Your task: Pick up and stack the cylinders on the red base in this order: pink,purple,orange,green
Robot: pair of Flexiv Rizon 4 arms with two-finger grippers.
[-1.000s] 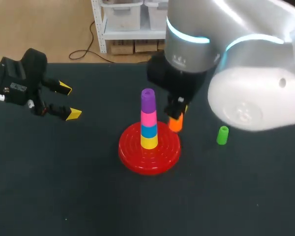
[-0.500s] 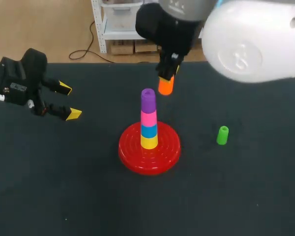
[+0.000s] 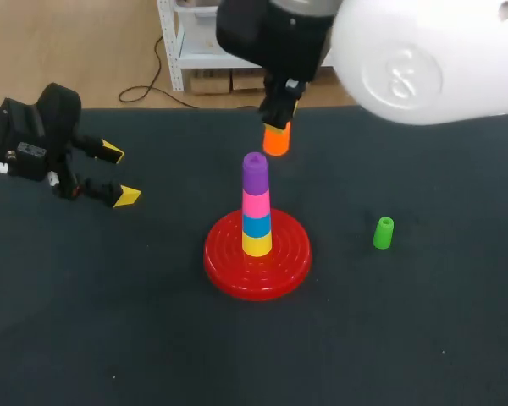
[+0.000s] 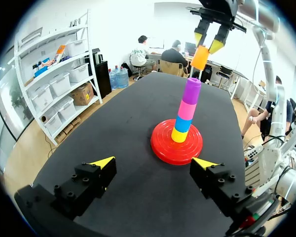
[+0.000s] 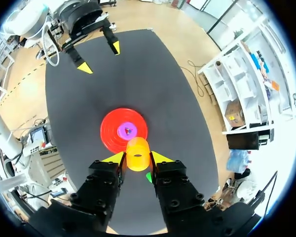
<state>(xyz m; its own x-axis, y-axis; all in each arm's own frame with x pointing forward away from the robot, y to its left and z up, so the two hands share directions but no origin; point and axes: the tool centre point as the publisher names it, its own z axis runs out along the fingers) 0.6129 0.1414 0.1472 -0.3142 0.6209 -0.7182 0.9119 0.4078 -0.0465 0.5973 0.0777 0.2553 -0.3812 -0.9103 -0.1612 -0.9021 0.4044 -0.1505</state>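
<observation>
The red base [image 3: 224, 258] stands mid-table with a stack on its peg: yellow, blue, pink [image 3: 255, 204], and purple [image 3: 254, 172] on top. My right gripper [image 3: 277, 127] hangs high above the table, just behind and to the right of the stack's top, shut on the orange cylinder [image 3: 276, 141]. In the right wrist view the orange cylinder [image 5: 137, 154] sits between the yellow tips, with the red base [image 5: 111, 132] far below. The green cylinder [image 3: 383, 233] stands on the table to the right of the base. My left gripper [image 3: 116, 174] is open at the left, empty.
The dark table [image 3: 110, 321] is bare around the base. In the left wrist view the stack [image 4: 186, 111] stands ahead of the open left gripper [image 4: 155, 163], with the orange cylinder [image 4: 199, 57] hanging above it.
My right gripper lifted the orange cylinder from above the table beside the base, up and slightly left, to above the stack's top. The left arm stayed still.
</observation>
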